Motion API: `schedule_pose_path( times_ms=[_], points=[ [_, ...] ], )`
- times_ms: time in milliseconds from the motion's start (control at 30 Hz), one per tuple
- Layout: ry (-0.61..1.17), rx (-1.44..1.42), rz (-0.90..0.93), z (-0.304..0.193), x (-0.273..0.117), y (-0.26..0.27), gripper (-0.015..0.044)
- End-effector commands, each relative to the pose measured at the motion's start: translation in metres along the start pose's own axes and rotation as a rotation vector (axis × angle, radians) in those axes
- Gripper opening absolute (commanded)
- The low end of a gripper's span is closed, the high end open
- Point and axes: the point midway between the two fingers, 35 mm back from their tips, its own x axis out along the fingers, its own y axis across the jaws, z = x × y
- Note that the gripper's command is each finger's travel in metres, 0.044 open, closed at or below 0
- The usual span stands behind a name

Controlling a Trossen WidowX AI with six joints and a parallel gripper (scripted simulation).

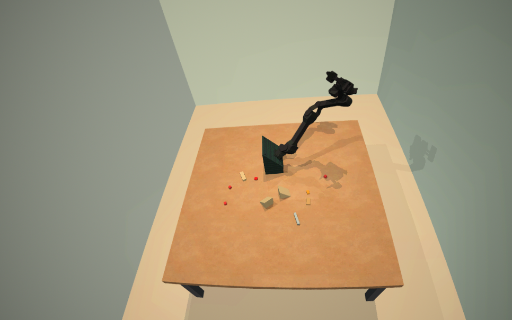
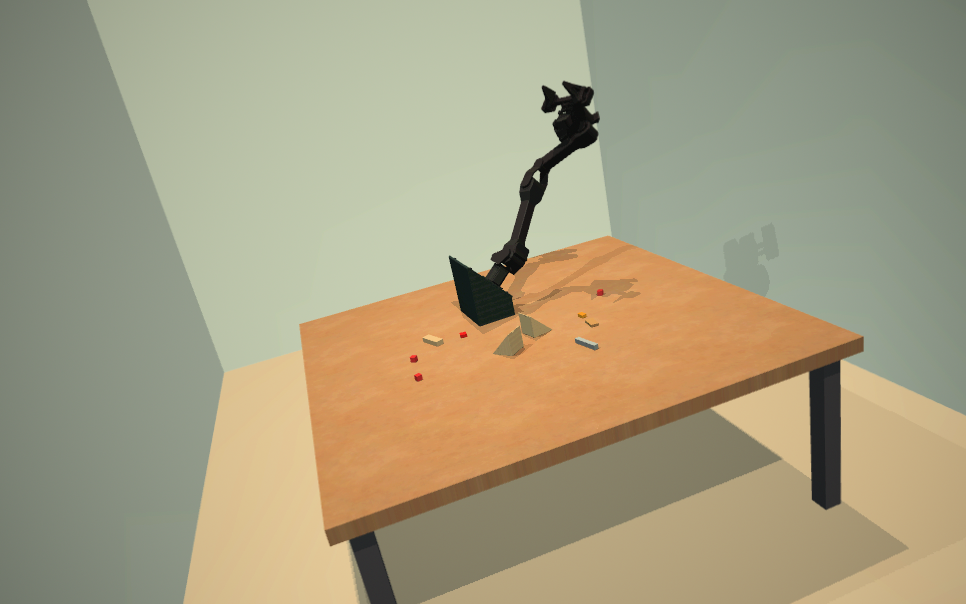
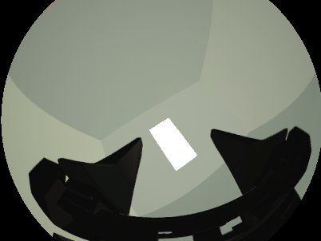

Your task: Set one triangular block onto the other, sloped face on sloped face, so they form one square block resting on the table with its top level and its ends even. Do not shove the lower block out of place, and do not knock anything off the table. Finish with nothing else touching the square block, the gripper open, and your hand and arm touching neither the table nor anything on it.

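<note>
Two beige triangular blocks stand near the middle of the table (image 1: 283,256) (image 2: 569,398). The nearer block (image 1: 266,203) (image 2: 510,343) has its low thin edge toward the left in the exterior view. The other block (image 1: 283,192) (image 2: 532,326) stands close behind and to the right, its low tip to the right. A narrow gap shows between them in the top view; which faces are sloped is hard to tell exactly. My gripper (image 2: 555,85) (image 3: 177,137) is high above the table's back right, tilted up, fingers wide open with nothing between them.
A dark green ridged wedge (image 1: 272,166) (image 2: 484,306) stands by the arm's base, behind the blocks. A grey bar (image 1: 296,219) (image 2: 586,343) lies front right. Small red and orange cubes and beige bars lie around. The arm (image 1: 298,132) (image 2: 523,220) rises toward the back right.
</note>
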Motion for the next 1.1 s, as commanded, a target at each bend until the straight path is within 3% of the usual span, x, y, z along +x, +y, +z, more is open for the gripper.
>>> schedule_pose_path(
  times_ms=[0,167,533,833,1067],
  points=[
    [0.002,-0.005,0.002,0.000,0.000,-0.001,0.0426],
    [0.075,-0.169,0.053,-0.007,-0.002,-0.030,0.0440],
    [0.337,-0.686,0.140,-0.006,0.001,-0.163,0.0440],
    [0.524,-1.049,0.066,0.048,0.019,-0.287,0.0440],
    [0.579,-1.206,-0.005,0.088,0.031,-0.336,0.0440]
  ],
)
